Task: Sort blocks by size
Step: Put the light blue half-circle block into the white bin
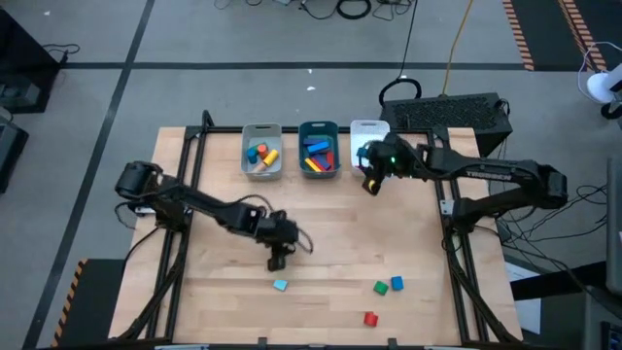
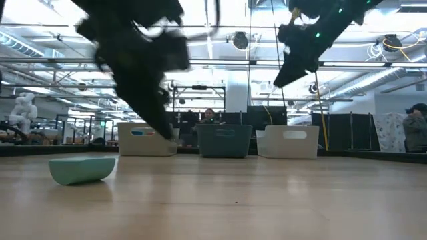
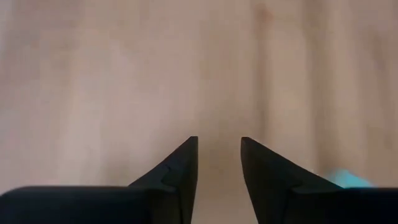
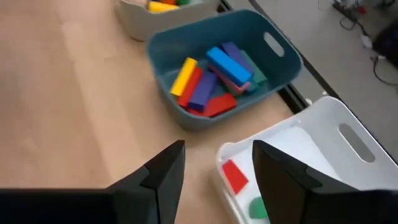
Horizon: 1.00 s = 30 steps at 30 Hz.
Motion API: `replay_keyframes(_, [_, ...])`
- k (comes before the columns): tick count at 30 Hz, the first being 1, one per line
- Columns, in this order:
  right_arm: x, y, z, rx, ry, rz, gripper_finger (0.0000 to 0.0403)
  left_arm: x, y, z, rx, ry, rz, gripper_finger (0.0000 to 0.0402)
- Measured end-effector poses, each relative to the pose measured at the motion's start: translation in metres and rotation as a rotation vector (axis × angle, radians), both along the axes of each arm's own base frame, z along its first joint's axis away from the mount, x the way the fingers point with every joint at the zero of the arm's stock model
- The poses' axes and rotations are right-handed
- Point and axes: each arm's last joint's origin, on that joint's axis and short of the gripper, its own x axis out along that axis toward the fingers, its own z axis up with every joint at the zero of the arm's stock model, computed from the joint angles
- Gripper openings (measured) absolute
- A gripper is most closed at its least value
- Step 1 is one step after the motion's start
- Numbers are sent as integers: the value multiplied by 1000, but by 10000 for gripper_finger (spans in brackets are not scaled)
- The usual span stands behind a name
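We see grey [image 1: 261, 129], teal [image 4: 168, 68] and white [image 4: 348, 134] plastic trays, lower right red [image 1: 370, 318], green [image 1: 380, 287] and blue [image 1: 397, 283] wooden blocks.

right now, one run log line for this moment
left end effector: open, empty, above table near cyan block | right end effector: open, empty, by white tray | loose blocks: four

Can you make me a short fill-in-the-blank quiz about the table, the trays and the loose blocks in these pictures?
1. Counting the grey tray, the row holds ____ trays.
2. The long bars lie in the ____ tray.
3. The left hand hovers near the ____ block.
4. The right hand is by the ____ tray, with nothing between its fingers.

Missing words: three; teal; cyan; white
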Motion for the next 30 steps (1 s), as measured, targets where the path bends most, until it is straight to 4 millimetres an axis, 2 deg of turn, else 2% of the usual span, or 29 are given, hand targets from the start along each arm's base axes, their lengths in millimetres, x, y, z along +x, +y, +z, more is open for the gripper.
replay_keyframes(6, [11,37,0,-2,-23,61,171,-21,-59,7,107,-61,-323,114])
replay_keyframes(9, [16,55,-5,-5,-14,75,171,-28,-79,3,112,-63,-358,120])
replay_keyframes(12, [20,71,-8,-20,-9,87,171,-33,-91,0,95,-56,-359,146])
replay_keyframes(15, [24,85,-13,-23,-3,119,171,-35,-97,-3,121,-58,-321,187])
replay_keyframes(22, [33,112,-20,-4,-29,197,171,-33,-98,-18,187,-29,-281,289])
replay_keyframes(26, [36,122,-23,8,-34,221,171,-33,-100,-29,165,17,-309,302])
replay_keyframes(30, [36,128,-24,11,-40,240,171,-32,-101,-36,170,36,-308,290])
